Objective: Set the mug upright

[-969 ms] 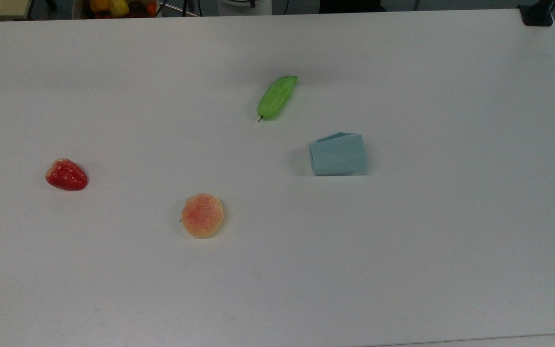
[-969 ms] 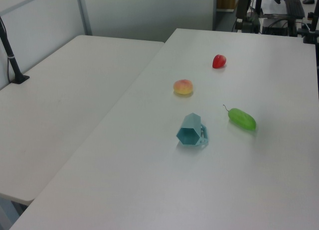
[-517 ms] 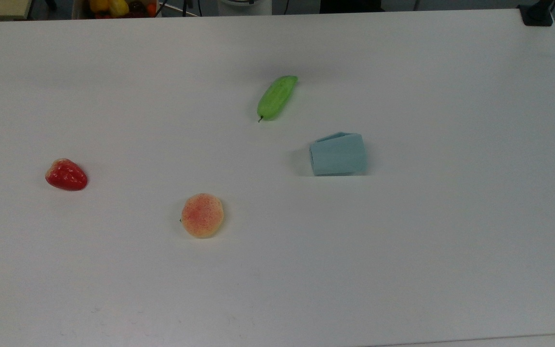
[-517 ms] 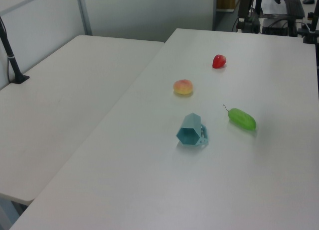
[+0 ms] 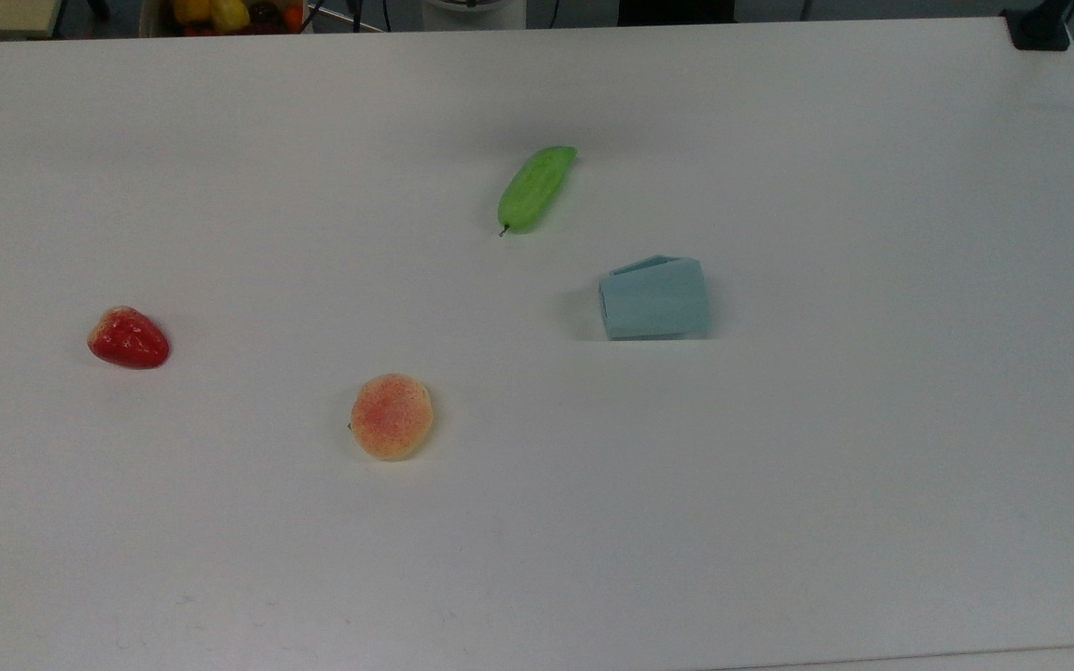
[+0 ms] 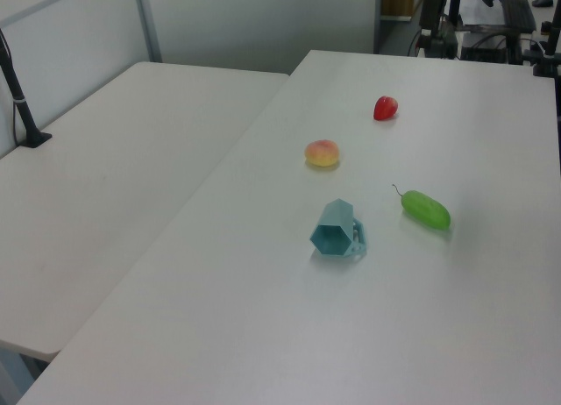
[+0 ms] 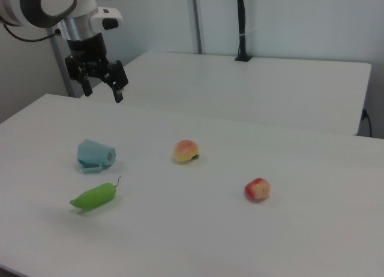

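The pale blue mug [image 5: 654, 298] lies on its side on the white table [image 5: 779, 466]. In the left view the mug [image 6: 335, 230] shows its hexagonal end toward the camera, with its small loop against the table. In the right view the mug [image 7: 95, 155] rests at the left, and my gripper [image 7: 103, 92] hangs high above and behind it, open, with nothing between its fingers.
A green cucumber-like fruit [image 5: 535, 188] lies close to the mug. A peach [image 5: 392, 416] and a strawberry [image 5: 128, 337] sit farther off toward the top view's left. A second white table [image 6: 105, 186] adjoins this one.
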{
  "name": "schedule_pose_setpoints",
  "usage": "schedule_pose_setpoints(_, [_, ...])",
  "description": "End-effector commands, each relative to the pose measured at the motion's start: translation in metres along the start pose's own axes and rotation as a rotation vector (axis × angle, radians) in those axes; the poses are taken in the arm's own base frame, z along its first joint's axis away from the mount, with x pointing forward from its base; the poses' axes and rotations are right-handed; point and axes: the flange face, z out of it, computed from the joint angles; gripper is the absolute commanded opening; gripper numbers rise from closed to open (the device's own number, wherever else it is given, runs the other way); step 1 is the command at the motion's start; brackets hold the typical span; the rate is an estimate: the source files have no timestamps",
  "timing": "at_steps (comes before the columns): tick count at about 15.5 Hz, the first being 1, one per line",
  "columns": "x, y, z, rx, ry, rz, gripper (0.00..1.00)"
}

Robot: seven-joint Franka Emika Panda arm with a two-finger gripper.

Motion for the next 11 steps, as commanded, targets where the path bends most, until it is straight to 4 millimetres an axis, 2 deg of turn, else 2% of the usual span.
schedule_pose_setpoints(1, [-0.009, -0.008, -0.004, 0.026, -0.03, -0.014, 1.0])
schedule_pose_setpoints(4, [-0.013, -0.02, -0.009, 0.029, -0.061, -0.032, 1.0])
schedule_pose_setpoints(7, [-0.012, -0.059, -0.015, 0.028, -0.062, 0.02, 1.0])
schedule_pose_setpoints(11, [-0.007, -0.122, -0.019, -0.001, -0.034, 0.082, 1.0])
